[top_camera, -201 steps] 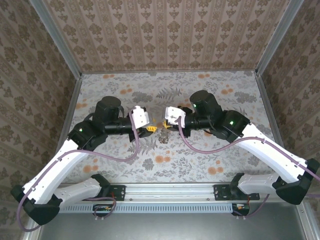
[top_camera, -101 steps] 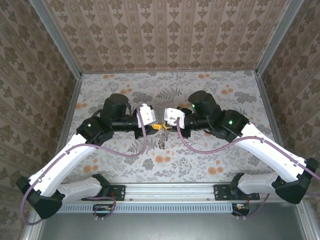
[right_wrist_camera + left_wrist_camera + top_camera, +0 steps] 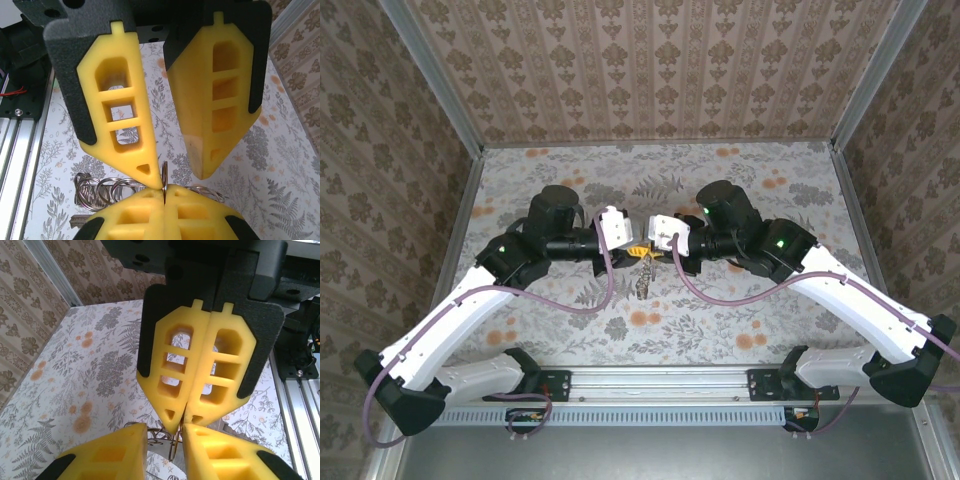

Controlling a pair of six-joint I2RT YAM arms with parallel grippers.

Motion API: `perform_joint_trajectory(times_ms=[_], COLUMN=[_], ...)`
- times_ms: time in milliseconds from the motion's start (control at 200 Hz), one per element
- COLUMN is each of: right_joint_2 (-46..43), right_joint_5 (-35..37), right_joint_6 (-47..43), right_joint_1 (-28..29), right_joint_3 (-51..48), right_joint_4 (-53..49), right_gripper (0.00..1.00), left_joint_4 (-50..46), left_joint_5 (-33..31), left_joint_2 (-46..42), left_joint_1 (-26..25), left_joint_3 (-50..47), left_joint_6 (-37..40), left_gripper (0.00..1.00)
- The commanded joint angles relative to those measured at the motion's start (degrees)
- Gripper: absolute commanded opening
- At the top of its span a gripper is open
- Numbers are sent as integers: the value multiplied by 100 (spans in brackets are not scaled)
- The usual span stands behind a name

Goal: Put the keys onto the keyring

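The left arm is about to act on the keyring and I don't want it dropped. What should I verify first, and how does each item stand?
1. Right gripper shut on the keyring, one ring pinched edge-on between its pads: ok.
2. Left gripper jaws apart, one finger on either side of that ring: ok.
3. Rest of the keyring hanging below the fingertips, not snagged: cannot tell.
4. Split in the ring turned toward the left gripper: cannot tell.
5. A key in place for threading: cannot tell.
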Motion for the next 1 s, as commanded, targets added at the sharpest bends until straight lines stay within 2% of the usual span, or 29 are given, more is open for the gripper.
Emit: perform_joint_trajectory(times_ms=[0, 360, 815, 995], right_joint_2=[-96, -76, -162, -131], right_joint_5=[-174, -199, -257, -345], right_joint_6=[23, 18, 49, 50], right_joint_1=[29, -26, -29, -23], right_joint_3=[67, 47, 16, 60], right_joint_4=[244, 272, 258, 296], right_gripper=[0, 0, 0, 0], left_joint_4=[-99, -322, -385, -298], left_joint_5=[-200, -416, -362, -312], left_joint_2=[76, 102, -8, -4], left_joint_1=[-88, -97, -97, -97], left_joint_3=[8, -9, -55, -123], left_joint_6=[110, 277, 272, 263], left_gripper=[27, 25, 22, 9])
